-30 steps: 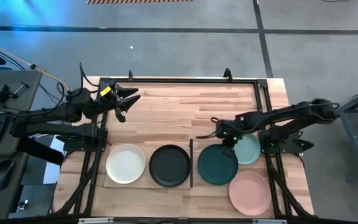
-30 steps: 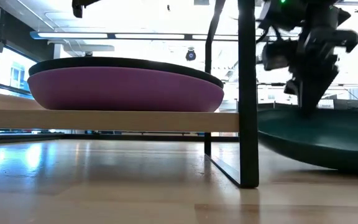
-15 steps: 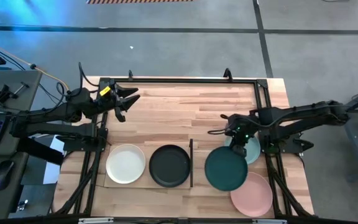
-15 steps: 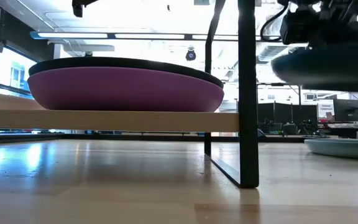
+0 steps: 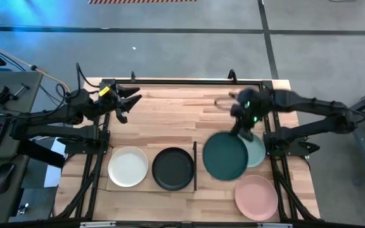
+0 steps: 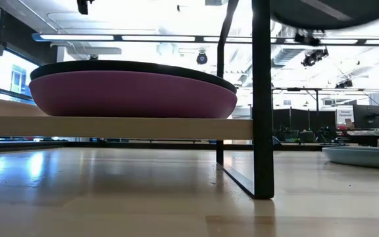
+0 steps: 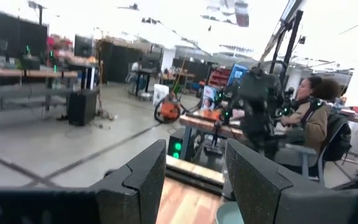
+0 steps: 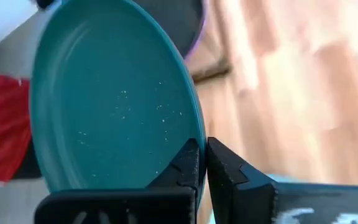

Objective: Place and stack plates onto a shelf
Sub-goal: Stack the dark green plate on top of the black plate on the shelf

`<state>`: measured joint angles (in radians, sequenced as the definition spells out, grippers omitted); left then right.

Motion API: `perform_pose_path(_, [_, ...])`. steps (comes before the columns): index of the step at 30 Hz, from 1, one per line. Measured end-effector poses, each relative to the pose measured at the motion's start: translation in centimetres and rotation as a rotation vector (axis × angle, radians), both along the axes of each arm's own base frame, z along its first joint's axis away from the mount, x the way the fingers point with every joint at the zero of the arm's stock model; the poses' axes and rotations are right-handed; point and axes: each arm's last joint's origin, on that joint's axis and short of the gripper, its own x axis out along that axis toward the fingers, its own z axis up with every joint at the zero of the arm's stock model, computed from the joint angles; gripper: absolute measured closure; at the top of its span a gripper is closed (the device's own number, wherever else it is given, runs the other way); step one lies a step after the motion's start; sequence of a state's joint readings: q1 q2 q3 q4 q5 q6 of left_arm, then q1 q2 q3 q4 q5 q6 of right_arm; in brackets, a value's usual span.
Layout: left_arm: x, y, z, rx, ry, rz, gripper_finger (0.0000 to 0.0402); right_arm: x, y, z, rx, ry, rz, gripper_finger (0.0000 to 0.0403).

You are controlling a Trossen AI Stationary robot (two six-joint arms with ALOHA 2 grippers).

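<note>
In the high view my right gripper (image 5: 241,126) is shut on the dark teal plate (image 5: 225,156), which it holds above the table's right half. The plate's underside shows at the top of the low view (image 6: 334,10). A white plate (image 5: 128,166) and a black plate (image 5: 173,168) lie side by side on the pale shelf (image 5: 151,187). The black one rests on a purple plate (image 6: 133,95). A pale mint plate (image 5: 258,152) and a pink plate (image 5: 256,196) lie flat on the table. My left gripper (image 5: 130,105) waits open, in the air at the far left. My right gripper pinches the teal plate's rim (image 8: 193,134) at the plate's far edge, one finger (image 8: 185,165) on the upper face and the other on the underside. The fingers slant down from the far side. The plate is lifted clear and reaches from the fingers toward the near edge.
A dark upright strip (image 5: 195,166) ends the shelf on its right side; the low view shows it as a post (image 6: 262,99). A black frame rail (image 5: 189,81) runs along the far edge. Beyond the table a person (image 7: 316,118) sits at a bench.
My right gripper has risen and drawn back toward the far edge, still shut on the teal plate. The plate lay low over the table by the mint and pink plates a second ago. It now hangs well clear, high above the shelf's level.
</note>
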<state>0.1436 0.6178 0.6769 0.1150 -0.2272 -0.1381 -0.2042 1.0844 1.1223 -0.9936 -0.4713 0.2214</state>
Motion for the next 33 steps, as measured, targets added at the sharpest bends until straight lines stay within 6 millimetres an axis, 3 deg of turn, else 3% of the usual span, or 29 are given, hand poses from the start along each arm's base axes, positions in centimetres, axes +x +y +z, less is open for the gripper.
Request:
perform_pose_path(4, [-0.1, 0.0, 0.4, 0.038, -0.027, 0.007, 0.0245, 0.5, -2.7, 3.7, -0.056, -0.017, -0.054, 0.0403])
perform_pose_path(8, [-0.1, 0.0, 0.6, 0.042, -0.046, 0.008, 0.0245, 2.9, -5.6, 5.9, -0.082, -0.045, -0.119, 0.0403])
perform_pose_path(12, [-0.2, 0.0, 0.8, 0.039, -0.072, 0.006, 0.0245, 7.4, -8.2, 6.6, -0.086, -0.045, -0.148, 0.0403])
perform_pose_path(17, [-0.8, -0.1, 2.4, 0.002, -0.278, -0.012, 0.0245, 14.0, -10.1, 5.8, -0.056, -0.054, -0.155, 0.0403])
perform_pose_path(20, [-1.2, -0.2, 2.9, 0.029, -0.328, -0.018, 0.0245, 17.7, -9.7, 5.2, -0.055, -0.066, -0.105, 0.0403])
perform_pose_path(25, [-1.6, -0.3, 3.1, 0.038, -0.343, -0.016, 0.0245, 22.7, -6.9, 3.2, -0.046, -0.057, -0.005, 0.0403])
perform_pose_path(33, [-1.7, -0.3, 3.1, 0.039, -0.343, -0.017, 0.0245, 27.3, -1.2, -1.4, -0.07, 0.02, 0.087, 0.0403])
